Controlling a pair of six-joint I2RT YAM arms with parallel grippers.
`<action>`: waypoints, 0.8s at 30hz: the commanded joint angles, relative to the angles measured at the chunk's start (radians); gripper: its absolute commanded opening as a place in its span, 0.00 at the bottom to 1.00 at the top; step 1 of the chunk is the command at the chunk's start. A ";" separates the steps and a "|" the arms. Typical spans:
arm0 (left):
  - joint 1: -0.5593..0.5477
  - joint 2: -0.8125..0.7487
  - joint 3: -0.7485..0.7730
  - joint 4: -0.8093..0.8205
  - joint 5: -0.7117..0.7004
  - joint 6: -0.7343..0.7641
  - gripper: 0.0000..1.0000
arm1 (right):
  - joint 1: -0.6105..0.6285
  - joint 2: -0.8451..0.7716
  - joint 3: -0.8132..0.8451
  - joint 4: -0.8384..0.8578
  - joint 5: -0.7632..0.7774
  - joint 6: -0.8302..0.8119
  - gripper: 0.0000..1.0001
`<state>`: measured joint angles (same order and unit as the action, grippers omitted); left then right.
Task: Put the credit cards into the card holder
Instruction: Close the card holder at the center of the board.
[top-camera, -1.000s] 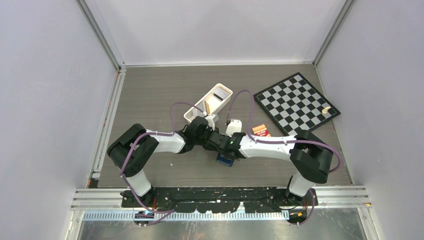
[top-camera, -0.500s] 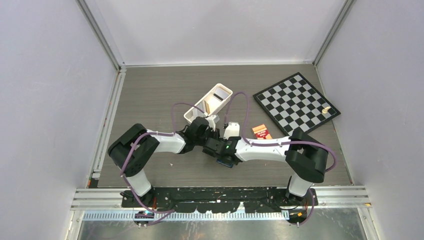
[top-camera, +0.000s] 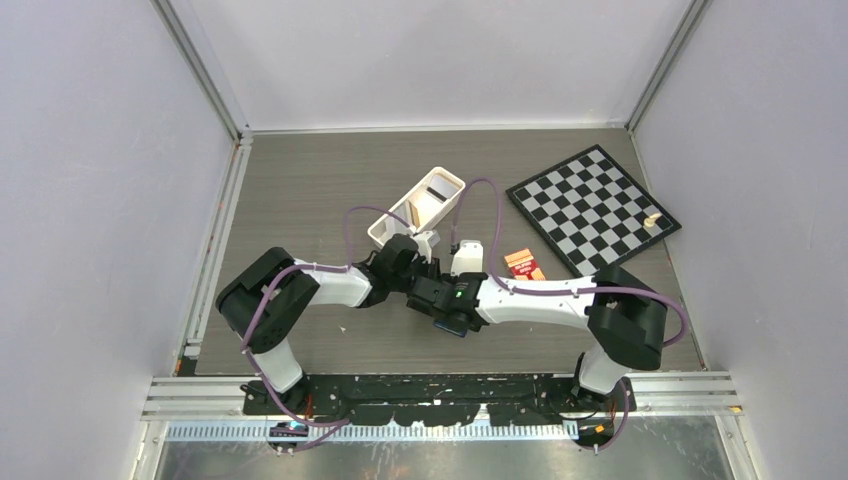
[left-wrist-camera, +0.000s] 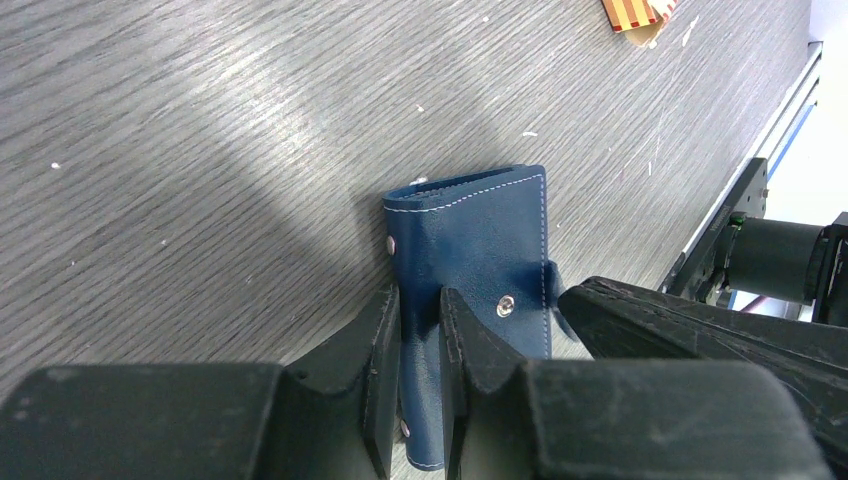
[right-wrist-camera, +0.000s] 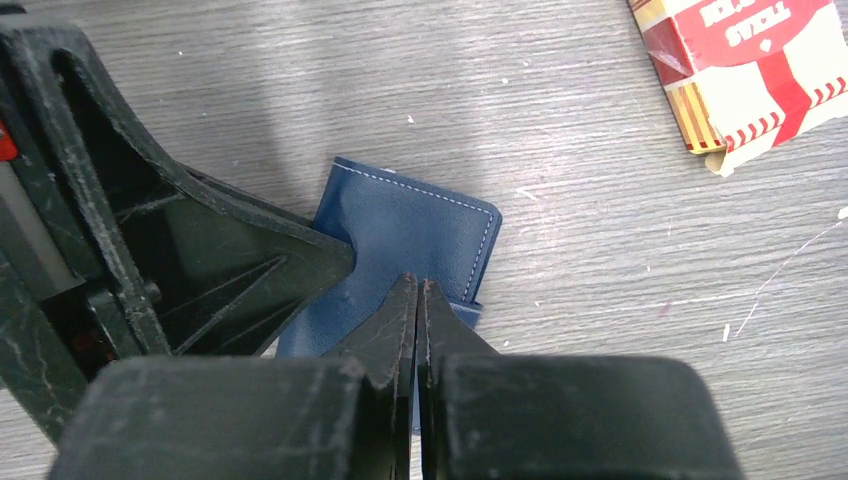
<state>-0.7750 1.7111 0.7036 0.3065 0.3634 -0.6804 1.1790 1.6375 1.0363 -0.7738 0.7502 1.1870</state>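
The navy-blue card holder (left-wrist-camera: 480, 225) lies folded on the wooden table, under both wrists (top-camera: 452, 326). My left gripper (left-wrist-camera: 420, 300) is shut on one leaf of it, the blue leather pinched between the black fingers. My right gripper (right-wrist-camera: 415, 285) comes from the other side, its jaws pressed together on the holder's thin edge by the small strap tab (right-wrist-camera: 466, 314). The holder's stitched corner (right-wrist-camera: 440, 225) shows beyond the tips. Credit cards (top-camera: 415, 210), tan and dark, stand in the white tray; the grippers hold none.
The long white tray (top-camera: 395, 226) sits just behind the two grippers. A red-orange banded pack (top-camera: 522, 263) lies to the right, also in the right wrist view (right-wrist-camera: 750, 60). A chessboard (top-camera: 592, 208) with a small pale piece (top-camera: 652, 220) fills the back right.
The right wrist has shifted a little left toward the left gripper, staying on the card holder. The left arm has hardly moved, and both grips are unchanged.
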 joint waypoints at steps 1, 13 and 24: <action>-0.010 0.037 -0.016 -0.087 -0.011 0.019 0.05 | 0.007 -0.029 0.002 0.052 0.103 0.016 0.00; -0.011 0.036 -0.014 -0.087 -0.006 0.019 0.05 | 0.011 0.007 0.017 0.019 0.069 0.036 0.00; -0.011 -0.001 -0.116 0.088 0.067 -0.113 0.18 | 0.035 -0.051 -0.008 -0.079 0.022 0.082 0.56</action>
<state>-0.7761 1.7100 0.6693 0.3565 0.3958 -0.7231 1.2102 1.6512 1.0443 -0.8219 0.7528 1.2144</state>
